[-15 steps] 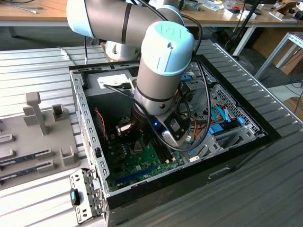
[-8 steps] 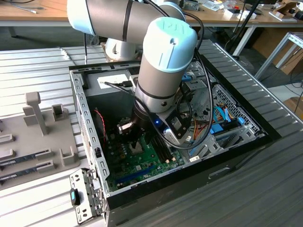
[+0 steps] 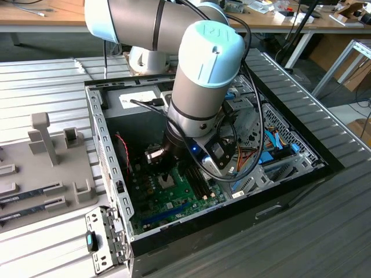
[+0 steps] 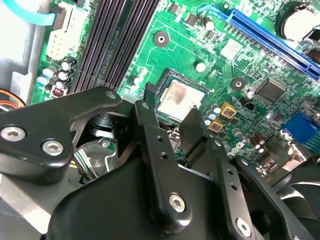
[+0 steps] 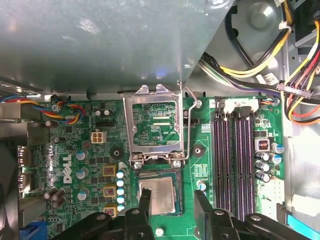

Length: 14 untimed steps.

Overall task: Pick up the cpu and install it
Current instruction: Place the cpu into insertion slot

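We see the end effector (image 5: 172, 195) with fingers spread, gripping nothing, low over the motherboard (image 5: 197, 170). The cpu (image 5: 158, 196) lies flat in its socket (image 5: 159, 175), straight below and between the fingertips, closer to one finger. The load frame (image 5: 153, 122) stands flipped open just beyond it.

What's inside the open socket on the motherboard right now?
The cpu lies in the socket, silver top up, with the hinged metal frame flipped open. The socket's contacts beneath it are covered, so seating cannot be confirmed.
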Motion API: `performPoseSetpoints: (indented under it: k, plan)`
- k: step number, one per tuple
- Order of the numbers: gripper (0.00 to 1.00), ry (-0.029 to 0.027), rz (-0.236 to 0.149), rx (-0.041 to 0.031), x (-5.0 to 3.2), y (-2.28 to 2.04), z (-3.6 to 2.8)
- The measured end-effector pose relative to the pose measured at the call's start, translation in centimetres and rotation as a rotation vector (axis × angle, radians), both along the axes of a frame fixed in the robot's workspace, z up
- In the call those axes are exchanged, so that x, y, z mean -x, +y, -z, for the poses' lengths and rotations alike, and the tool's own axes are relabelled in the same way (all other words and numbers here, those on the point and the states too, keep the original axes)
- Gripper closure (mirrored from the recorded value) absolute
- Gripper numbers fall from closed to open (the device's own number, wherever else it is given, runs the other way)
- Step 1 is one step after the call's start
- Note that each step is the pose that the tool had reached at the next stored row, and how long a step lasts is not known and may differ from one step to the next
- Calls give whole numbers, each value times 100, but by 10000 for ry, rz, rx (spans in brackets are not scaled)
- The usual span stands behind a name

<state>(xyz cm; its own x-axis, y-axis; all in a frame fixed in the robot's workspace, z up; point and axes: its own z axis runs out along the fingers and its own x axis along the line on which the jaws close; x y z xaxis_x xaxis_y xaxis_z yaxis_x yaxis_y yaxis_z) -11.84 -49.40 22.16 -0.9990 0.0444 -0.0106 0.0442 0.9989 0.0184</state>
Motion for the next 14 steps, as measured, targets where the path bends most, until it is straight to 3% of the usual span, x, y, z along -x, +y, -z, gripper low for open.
performPoseSetpoints:
  k: [4, 9, 14]
  plan:
    - [54, 2, -10, 0, 19, 0, 2]
    - [54, 1, -756, 0, 44, 4, 80]
    - [54, 0, -749, 0, 144, 16, 92]
